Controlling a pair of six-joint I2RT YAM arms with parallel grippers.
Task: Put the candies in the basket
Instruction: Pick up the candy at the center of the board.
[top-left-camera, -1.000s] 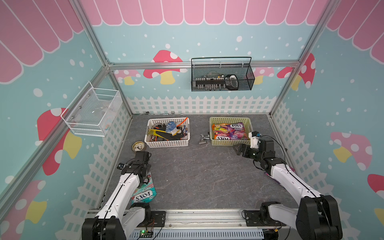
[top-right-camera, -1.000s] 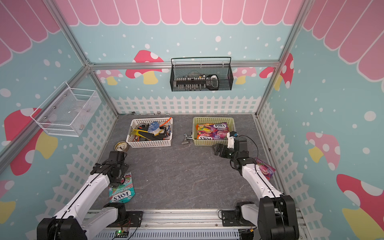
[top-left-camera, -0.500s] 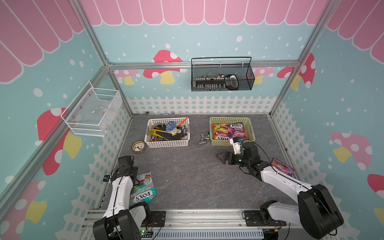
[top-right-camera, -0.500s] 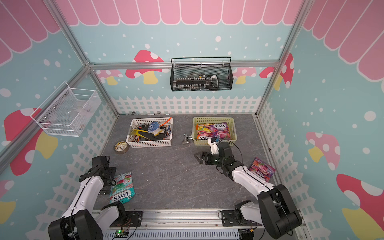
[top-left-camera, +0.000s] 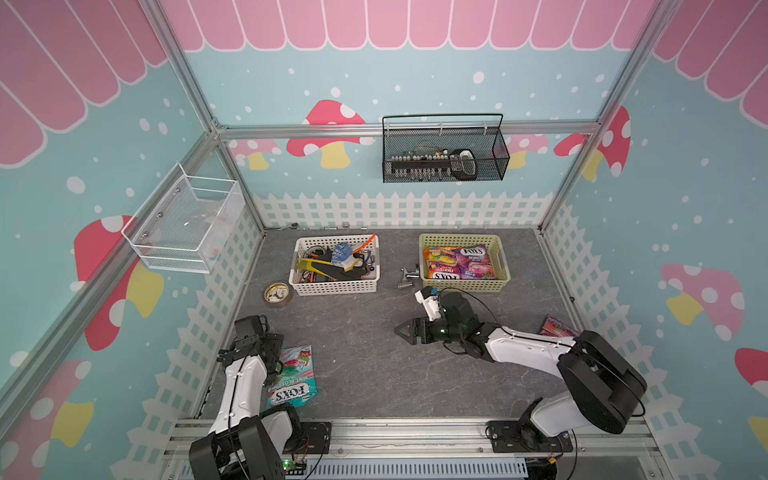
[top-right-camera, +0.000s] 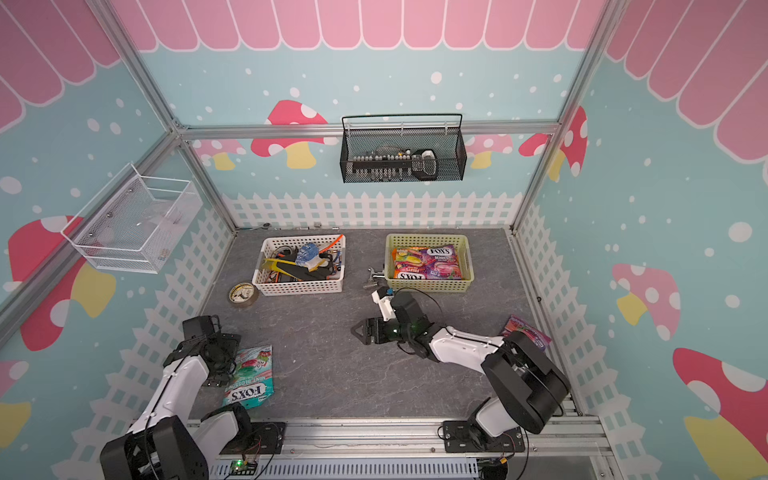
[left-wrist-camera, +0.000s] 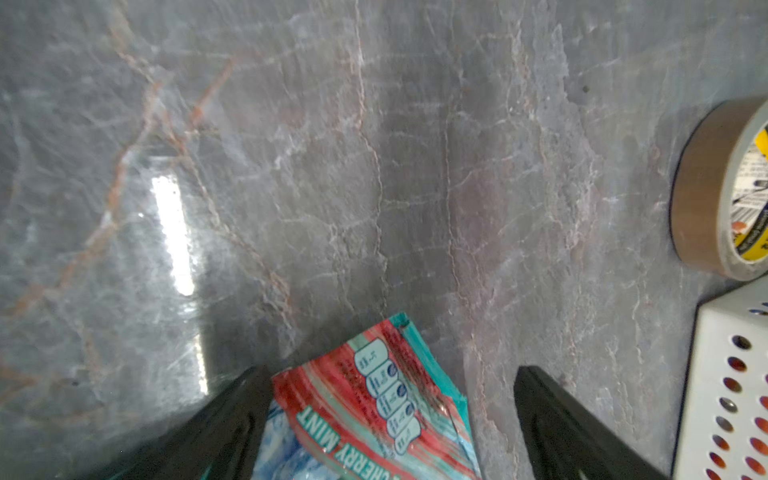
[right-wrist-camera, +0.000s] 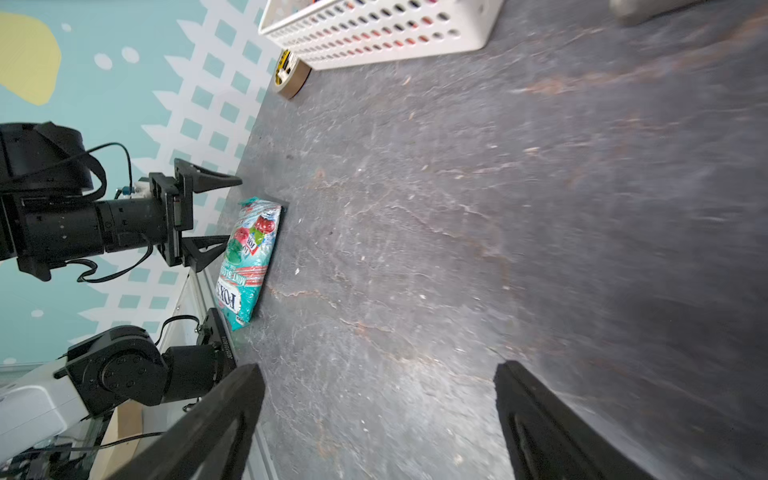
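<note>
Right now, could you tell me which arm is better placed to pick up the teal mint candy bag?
Left. The left claw, open, hangs at the teal mint bag, whose corner lies between its jaws in the left wrist view. The right claw, also open, is over bare table, apart from it.

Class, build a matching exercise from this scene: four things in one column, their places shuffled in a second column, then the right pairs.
1. flat teal mint candy bag
2. round brown tape roll
3. flat purple candy bag
4. black wire-mesh basket

A. hanging on the back wall
B. at the grey table's right edge
C. on the table by the left gripper
D. on the table beside the white perforated plastic basket

Pairs: 1-C, 2-D, 3-B, 4-A
</note>
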